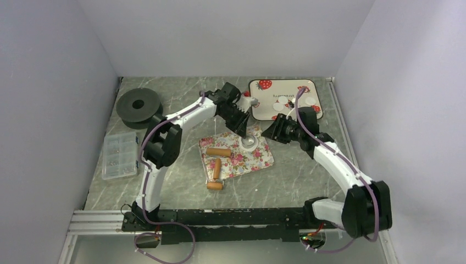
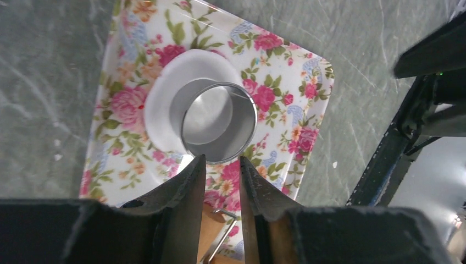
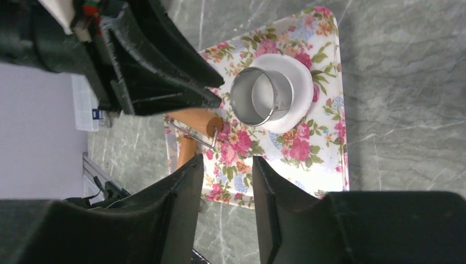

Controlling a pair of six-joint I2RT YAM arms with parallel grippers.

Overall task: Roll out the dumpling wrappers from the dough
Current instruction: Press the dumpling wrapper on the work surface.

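Jaws apart, empty, left gripper [image 2: 221,159] and right gripper [image 3: 228,159] flanked the round metal ring cutter [image 2: 231,140] at eleven and two o'clock; level pressing looked wisest.

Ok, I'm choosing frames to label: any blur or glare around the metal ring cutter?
Left wrist: ring cutter sharp, mild sheen inside, nothing blown out; left tool dark, slightly soft. Right wrist: cutter crisp, floral tray clear. Top external: even light, cutter tiny.

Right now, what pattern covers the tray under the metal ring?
The tray has pink roses and green leaves on white; the left wrist view shows it best.
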